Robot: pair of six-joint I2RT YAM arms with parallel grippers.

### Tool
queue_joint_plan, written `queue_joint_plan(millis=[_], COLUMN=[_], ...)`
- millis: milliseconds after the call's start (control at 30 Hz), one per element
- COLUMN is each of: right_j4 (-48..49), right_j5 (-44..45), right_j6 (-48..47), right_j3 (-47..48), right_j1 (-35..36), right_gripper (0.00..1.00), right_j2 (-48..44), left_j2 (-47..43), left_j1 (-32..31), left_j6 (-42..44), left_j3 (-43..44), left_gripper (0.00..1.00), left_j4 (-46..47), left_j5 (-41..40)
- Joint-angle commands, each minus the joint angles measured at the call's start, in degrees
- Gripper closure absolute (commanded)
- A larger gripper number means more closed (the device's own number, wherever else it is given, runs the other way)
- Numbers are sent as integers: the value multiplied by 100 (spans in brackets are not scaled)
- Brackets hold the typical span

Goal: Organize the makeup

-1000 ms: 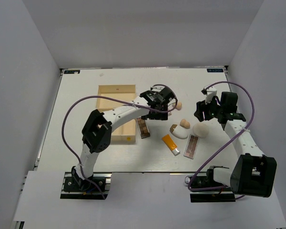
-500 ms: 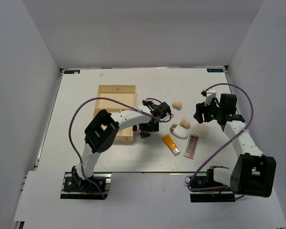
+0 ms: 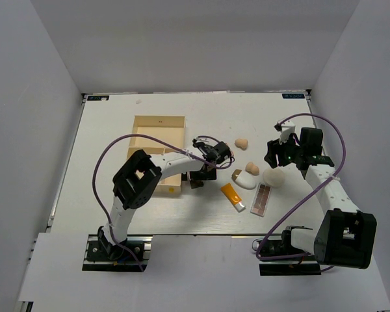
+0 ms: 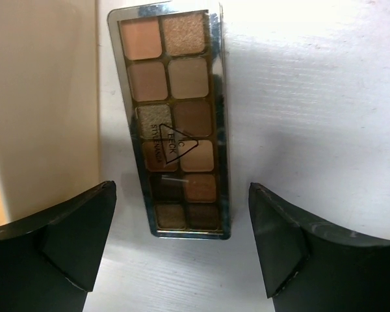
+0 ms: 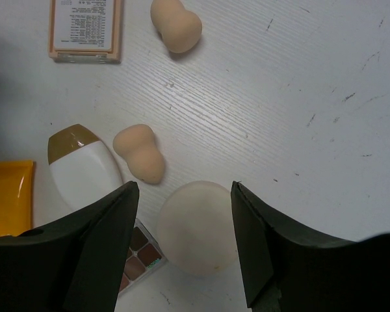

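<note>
Brown-shade palette (image 4: 179, 123) lying flat, lengthwise between left gripper (image 4: 182, 187) fingers. Round cream puff (image 5: 198, 227) sitting between right gripper (image 5: 185, 188) fingers, with tan sponge (image 5: 140, 153) and white oval piece (image 5: 84, 172) lying leftward.

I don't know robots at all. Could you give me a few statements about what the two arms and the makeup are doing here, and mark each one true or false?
1. The left gripper is open, with an eyeshadow palette showing between its fingers. True.
2. That palette lies inside the wooden box. False: it lies on the table, right beside the box's outer wall.
3. The right gripper is clamped on the orange tube. False: it is open and holds nothing, poised over the round cream puff. The tube lies on the table, off to one side.
4. Two tan egg-shaped sponges lie on the table, outside the box. True.
</note>
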Motion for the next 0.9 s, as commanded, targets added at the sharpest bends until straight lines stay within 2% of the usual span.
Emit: queue_joint_plan(millis=[0,267,600,800,833,867], right_j4=[222,222,222,222,205,204], right_j5=[24,50,24,6,-2,-3], right_j6=[54,45,54,53,45,45], right_j3=[13,40,75,75,75,75], right_j1=[-31,-84,-145,-163,-163,-163], right_gripper=[35,35,35,34,35,35], right_j2=[18,35,62,62,62,62], left_j2=[-147,-244,-33,-190,-252,-322], left_j1=[80,81,19,19,19,19], left_j6=[-104,-8,221,431,545,616], left_j3=[-373,-1015,-1183,-1016,-972,-928], left_gripper=[9,16,34,57,66,69], left_j4=[477,1260,1647,1726,1770,1787], left_j5=[186,494,793,819,810,802])
